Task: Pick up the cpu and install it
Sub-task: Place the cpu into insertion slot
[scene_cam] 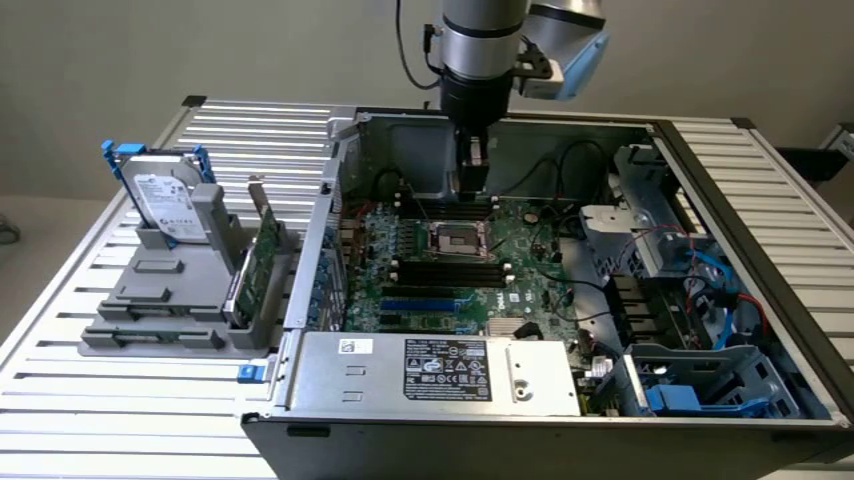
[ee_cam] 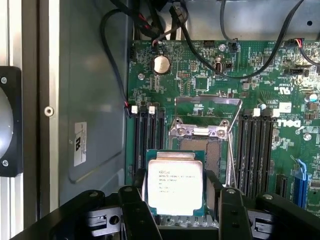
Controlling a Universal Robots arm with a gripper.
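Observation:
The cpu (ee_cam: 175, 182), a small square chip with a dull silver top and printed text, sits between my gripper's (ee_cam: 182, 212) black fingers (ee_cam: 136, 212), which are shut on its edges. It hangs just above the motherboard's dark cpu socket (ee_cam: 202, 150), whose metal frame (ee_cam: 200, 131) is flipped open. In the exterior view my gripper (scene_cam: 471, 185) reaches down inside the open computer case, a little above the socket (scene_cam: 461, 240).
Memory slots (ee_cam: 255, 145) flank the socket and black cables (ee_cam: 200, 55) cross the board behind it. The case wall (ee_cam: 90, 100) stands close on one side. A hard drive (scene_cam: 167, 205) rests on a grey stand at the exterior view's left. The power supply (scene_cam: 441, 370) sits at the case front.

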